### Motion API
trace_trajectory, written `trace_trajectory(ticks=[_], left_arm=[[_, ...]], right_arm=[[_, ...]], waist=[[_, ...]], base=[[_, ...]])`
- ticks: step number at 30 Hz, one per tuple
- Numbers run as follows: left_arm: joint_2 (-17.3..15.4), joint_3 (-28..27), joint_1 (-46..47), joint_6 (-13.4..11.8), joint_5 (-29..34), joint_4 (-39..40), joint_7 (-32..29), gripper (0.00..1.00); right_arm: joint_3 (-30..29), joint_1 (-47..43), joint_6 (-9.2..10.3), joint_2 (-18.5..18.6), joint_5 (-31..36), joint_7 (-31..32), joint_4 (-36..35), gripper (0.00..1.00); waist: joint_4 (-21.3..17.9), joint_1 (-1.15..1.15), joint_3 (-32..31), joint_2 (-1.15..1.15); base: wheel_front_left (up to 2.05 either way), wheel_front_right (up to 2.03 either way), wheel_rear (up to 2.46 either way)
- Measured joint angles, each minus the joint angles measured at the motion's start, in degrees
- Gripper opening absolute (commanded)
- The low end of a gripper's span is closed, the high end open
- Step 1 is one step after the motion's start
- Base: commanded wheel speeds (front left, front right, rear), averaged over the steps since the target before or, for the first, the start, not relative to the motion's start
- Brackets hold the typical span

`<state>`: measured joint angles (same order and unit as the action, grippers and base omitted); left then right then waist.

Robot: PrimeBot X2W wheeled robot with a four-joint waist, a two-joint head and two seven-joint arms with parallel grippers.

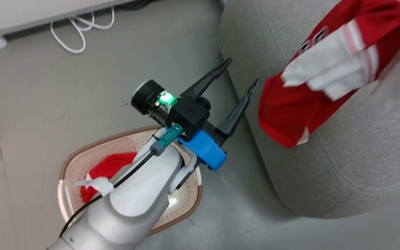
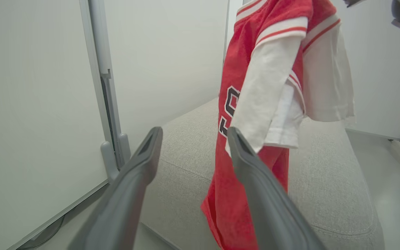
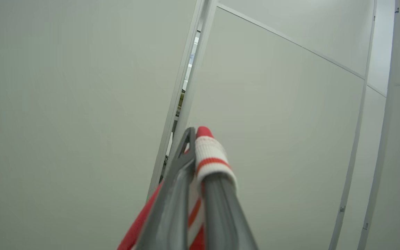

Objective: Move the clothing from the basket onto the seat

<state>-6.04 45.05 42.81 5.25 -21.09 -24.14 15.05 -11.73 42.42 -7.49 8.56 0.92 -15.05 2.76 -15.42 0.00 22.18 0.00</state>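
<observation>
Right gripper (image 3: 200,156) pinches the red white-trimmed jersey (image 2: 234,180) by its trim (left gripper (image 1: 243,71) gapes empty); it could slip left of the grey fabric sofa (image 1: 342,166).

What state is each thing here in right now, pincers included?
Grey fabric sofa: no garment laid on it yet.
Cream perforated plastic basket: upright on the floor.
Red crumpled garment: lying in the basket.
Red jersey with white sleeves: hanging above the sofa's edge.
Right pincer: shut on the jersey's striped trim.
Left pincer: open, empty.
</observation>
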Motion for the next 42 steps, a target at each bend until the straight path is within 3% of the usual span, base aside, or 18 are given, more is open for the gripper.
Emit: trace_trajectory(ticks=[10, 16, 21, 27, 42], left_arm=[[-0.14, 0.76, 5.70, -0.09, 2.14, 0.87, -0.76, 1.00], [-0.08, 1.29, 7.51, -0.10, 2.89, 0.85, -0.77, 1.00], [-0.15, 1.43, 8.10, -0.16, 2.98, 0.79, -0.58, 1.00], [-0.60, 1.44, 8.18, -0.25, 3.01, 0.76, -0.51, 1.00], [-1.08, 2.01, 8.77, -1.19, 2.91, 0.87, -0.48, 1.00]], right_arm=[[-8.08, 18.07, 0.00, 13.90, -0.10, -0.07, 4.45, 0.00], [-8.01, 28.93, 0.00, 24.53, -0.73, -0.09, 13.44, 0.00], [-7.89, 35.25, 0.00, 29.21, -0.70, -0.10, 18.16, 0.00], [-6.65, 33.80, 0.00, 27.87, -1.08, -0.11, 22.85, 0.00], [-12.01, 11.72, 0.00, 14.33, -3.13, -0.09, 27.37, 0.00]], waist=[[2.72, 0.01, 10.32, 0.00], [4.30, 0.01, 15.29, 0.00], [5.51, 0.01, 17.28, 0.00], [5.45, 0.01, 18.38, 0.00], [6.03, 0.01, 19.22, 0.00]], base=[[0.00, 0.00, 0.00], [0.00, 0.00, 0.00], [0.00, 0.00, 0.00], [0.00, 0.00, 0.00], [0.00, 0.00, 0.00]])
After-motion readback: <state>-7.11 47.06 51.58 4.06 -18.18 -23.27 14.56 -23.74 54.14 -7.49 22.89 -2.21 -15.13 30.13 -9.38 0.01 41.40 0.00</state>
